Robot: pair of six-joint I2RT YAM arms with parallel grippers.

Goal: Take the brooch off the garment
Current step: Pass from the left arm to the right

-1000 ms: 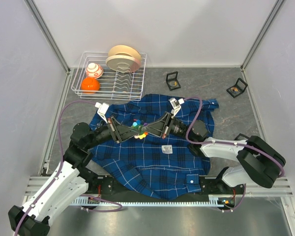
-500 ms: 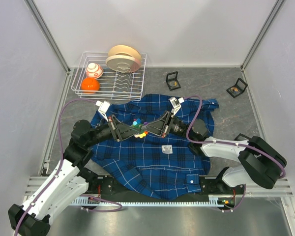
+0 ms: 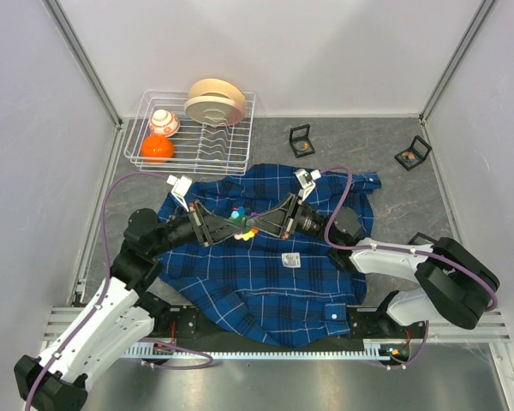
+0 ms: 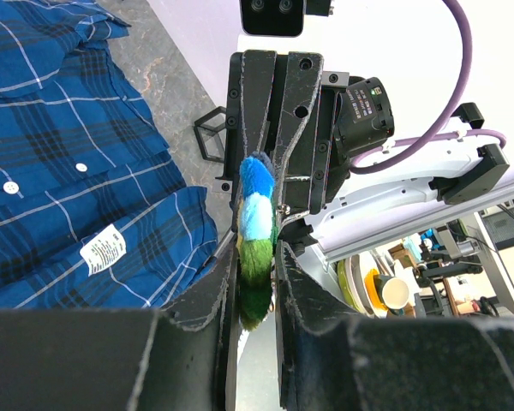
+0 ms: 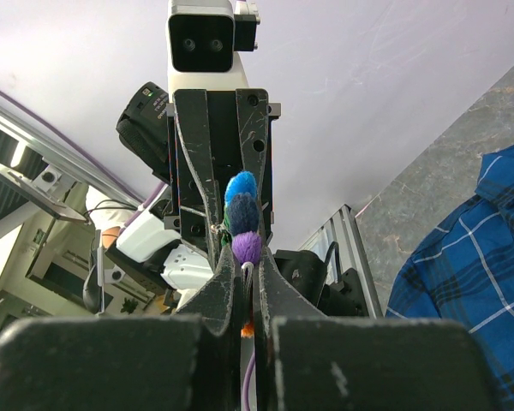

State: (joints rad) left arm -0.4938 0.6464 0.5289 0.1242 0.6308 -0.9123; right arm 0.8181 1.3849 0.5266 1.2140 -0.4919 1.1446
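Top external view shows the two arms meeting tip to tip over the far part of the garment (image 3: 274, 274), a dark-blue plaid shirt spread on the table (image 3: 394, 193). The brooch (image 3: 242, 224), a cluster of bright pom-poms, is caught between them. The left gripper (image 3: 232, 227) pinches the pom-pom stack from the left, its jaws partway closed around it. The right gripper (image 3: 258, 226) has its jaws pressed almost together on the brooch's other end, apparently on a thin part near the purple ball. In the wrist views no cloth shows in either pinch and the shirt lies apart from the tips, so the brooch appears to be free of the fabric, though its pin is too small to make out. The danger lies in the double hold: if the arms draw apart or twist against each other, the soft balls could tear from their backing or squirt out of the left jaws. If one side lets go before the other's hold is sure, the brooch could drop back onto the shirt, and an open pin could snag the weave. With the fingertips this near, a small misjudged move could also knock them together.
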